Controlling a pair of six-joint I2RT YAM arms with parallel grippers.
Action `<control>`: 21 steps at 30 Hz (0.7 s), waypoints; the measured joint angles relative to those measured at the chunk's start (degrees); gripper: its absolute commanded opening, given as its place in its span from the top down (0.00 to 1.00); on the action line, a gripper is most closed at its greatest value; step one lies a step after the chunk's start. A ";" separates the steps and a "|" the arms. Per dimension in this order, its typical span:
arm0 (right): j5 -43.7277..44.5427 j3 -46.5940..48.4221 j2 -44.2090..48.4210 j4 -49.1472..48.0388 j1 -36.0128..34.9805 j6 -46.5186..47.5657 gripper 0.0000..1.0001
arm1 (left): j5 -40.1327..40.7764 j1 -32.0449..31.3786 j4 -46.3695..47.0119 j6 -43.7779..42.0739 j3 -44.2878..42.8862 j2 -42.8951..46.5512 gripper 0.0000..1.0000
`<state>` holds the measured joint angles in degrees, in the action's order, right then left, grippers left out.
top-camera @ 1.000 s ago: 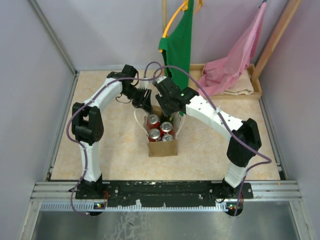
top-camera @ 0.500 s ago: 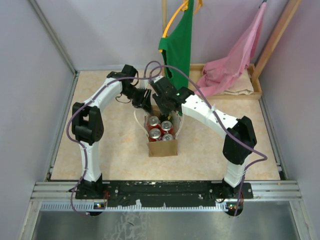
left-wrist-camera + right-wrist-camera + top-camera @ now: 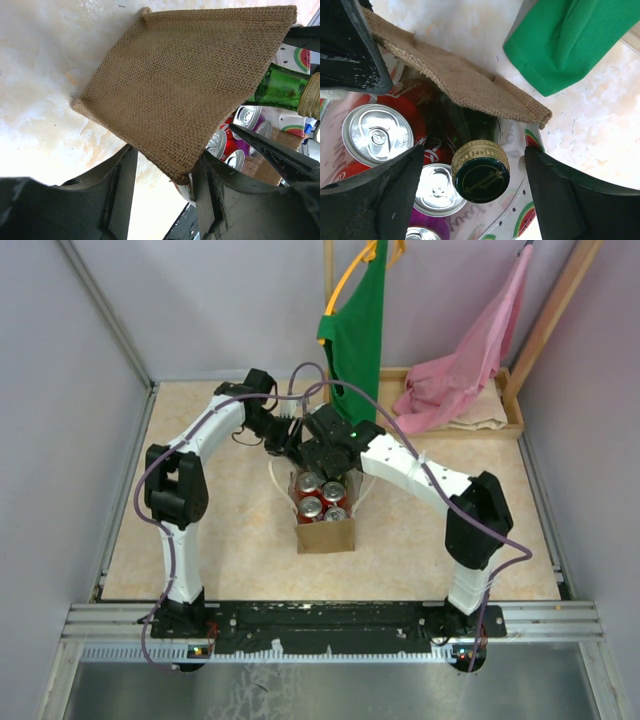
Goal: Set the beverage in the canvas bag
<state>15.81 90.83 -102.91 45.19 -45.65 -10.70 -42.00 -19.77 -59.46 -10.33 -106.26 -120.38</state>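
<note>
Bottle of green glass, one only, stands inside the canvas bag, leaning a little, its gold-foiled cap directly between the two fingers of the right claw. That claw is spread wide with a clear gap on either side of the cap, so it grips nothing. Beside the bottle, under the same claw, stand red and purple cans: three silver tops show from the right wrist, and four can be counted from overhead. The bag's tan burlap side panel runs from the left claw outward over the pale surface. Its lower edge dips between that claw's two fingers and lies against one of them. These fingers stand apart with bare surface showing between them, not pinched on the cloth. The two claws meet over the far end of the bag, tips close together. Two white handles loop out, one to each side of the claws. One green cloth hangs just beyond the right claw.
</note>
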 measured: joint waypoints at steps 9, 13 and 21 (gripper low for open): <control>1.09 0.57 3.98 -2.45 -0.09 -0.52 0.01 | 0.83 0.00 1.01 0.31 -1.01 0.20 0.03; 1.53 3.28 6.38 -3.50 -0.02 -0.46 0.01 | 2.08 0.00 3.67 1.29 -1.14 1.29 0.00; -5.05 8.31 10.01 -3.54 5.77 -6.67 0.01 | 4.37 0.46 12.96 4.11 -0.07 10.60 0.00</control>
<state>10.76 99.13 -92.90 41.65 -39.88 -17.37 -37.63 -19.31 -46.50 -6.22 -106.32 -109.78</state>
